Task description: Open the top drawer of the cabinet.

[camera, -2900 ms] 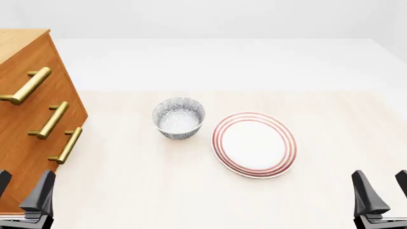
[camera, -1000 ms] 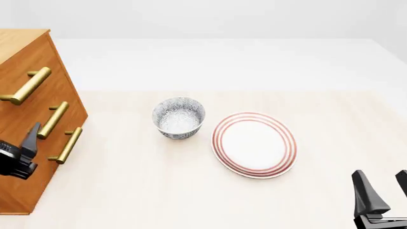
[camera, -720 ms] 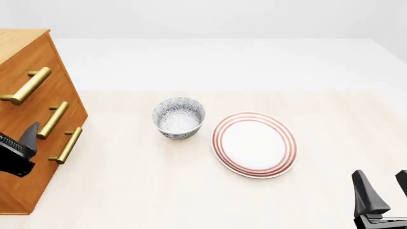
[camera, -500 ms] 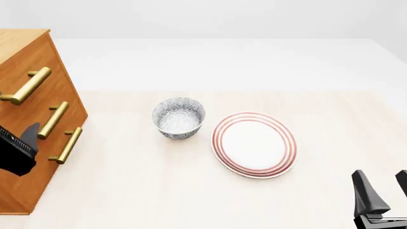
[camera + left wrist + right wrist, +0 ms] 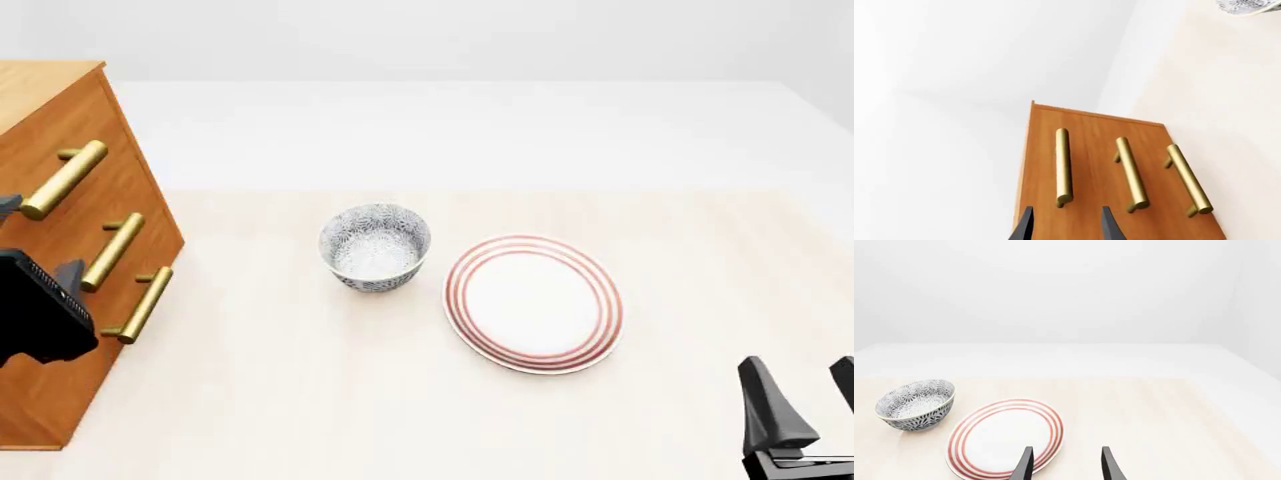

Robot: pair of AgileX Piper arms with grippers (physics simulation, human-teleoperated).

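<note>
The cabinet (image 5: 74,250) stands at the table's left edge, all three drawers flush — nothing is open yet. The left gripper (image 5: 1064,227) hangs in front of it, fingers spread with clear air between them, lined up with the end of the top drawer (image 5: 1054,165)'s brass handle (image 5: 1063,166) but not touching it. In the front view the left arm's black body covers part of the cabinet front beside the middle handle (image 5: 112,251).

The right gripper (image 5: 1064,465) idles low on the right, fingers parted and holding nothing, aimed at the plate (image 5: 1006,437) with the bowl (image 5: 915,404) beside it.

By the look of it, only the approach is underway — closing on the handle and the whole pull remain.
</note>
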